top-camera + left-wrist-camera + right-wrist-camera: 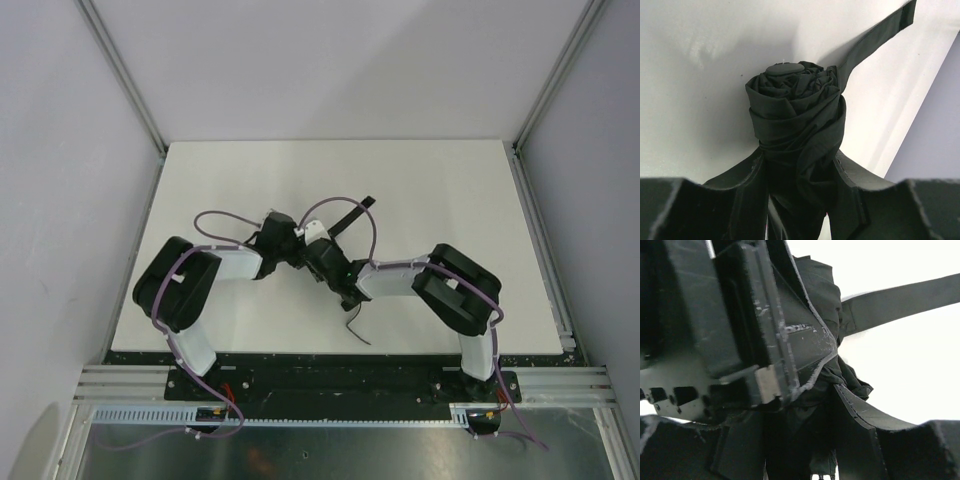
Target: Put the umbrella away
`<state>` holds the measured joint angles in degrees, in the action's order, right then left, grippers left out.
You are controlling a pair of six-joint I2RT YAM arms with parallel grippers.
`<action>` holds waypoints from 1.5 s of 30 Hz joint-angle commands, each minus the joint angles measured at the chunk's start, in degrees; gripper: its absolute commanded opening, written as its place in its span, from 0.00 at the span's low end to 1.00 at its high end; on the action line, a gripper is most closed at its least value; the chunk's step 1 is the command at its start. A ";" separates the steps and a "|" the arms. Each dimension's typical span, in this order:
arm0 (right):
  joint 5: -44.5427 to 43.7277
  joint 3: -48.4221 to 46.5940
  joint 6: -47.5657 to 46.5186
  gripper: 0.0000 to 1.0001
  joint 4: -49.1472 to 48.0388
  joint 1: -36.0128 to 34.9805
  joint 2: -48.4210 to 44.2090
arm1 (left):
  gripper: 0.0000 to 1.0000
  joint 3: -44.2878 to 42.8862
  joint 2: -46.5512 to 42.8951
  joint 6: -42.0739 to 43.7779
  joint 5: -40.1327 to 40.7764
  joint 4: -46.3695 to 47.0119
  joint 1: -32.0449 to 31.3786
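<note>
The black umbrella [795, 110] is rolled into a tight bundle, its small round cap [784, 69] at the end away from me. My left gripper [800, 156] is shut around its folded fabric just below the roll. The flat closure strap [875, 37] sticks out loose to the upper right. In the right wrist view, my right gripper [805, 412] has umbrella fabric [822, 295] filling the gap between its jaws, with the right finger [860, 412] against the cloth. From above, both grippers [283, 243] [327, 263] meet at the umbrella [303, 256] in mid-table.
The left gripper's body [765, 340] crowds the right wrist view, close beside the right jaws. A thin dark cord [356, 330] trails onto the white table [450, 190] near the front. Grey walls stand on three sides.
</note>
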<state>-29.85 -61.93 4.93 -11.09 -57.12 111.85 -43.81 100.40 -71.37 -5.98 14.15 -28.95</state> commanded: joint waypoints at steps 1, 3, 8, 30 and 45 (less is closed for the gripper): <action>15.27 3.56 7.23 0.00 4.51 6.45 1.09 | 0.26 2.86 2.63 3.98 0.30 -15.66 -0.92; 21.54 5.88 8.99 0.00 2.50 8.51 -0.78 | 0.38 2.61 3.01 4.69 0.41 -15.65 -0.86; 35.65 9.41 14.47 0.00 -1.19 15.20 -3.50 | 0.51 2.38 4.19 5.98 0.53 -15.25 -0.84; 62.79 13.60 31.15 0.03 -17.59 24.75 -0.19 | 0.34 1.58 10.27 6.72 -1.23 -10.85 -1.53; 12.80 -2.30 11.29 0.74 18.91 6.85 -1.72 | 0.04 5.35 9.06 5.77 -2.10 -6.64 -1.50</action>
<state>-0.36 -59.53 19.62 -5.02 -45.60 105.21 -42.74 104.22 -69.12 -11.22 23.51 -29.10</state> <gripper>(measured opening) 0.730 0.479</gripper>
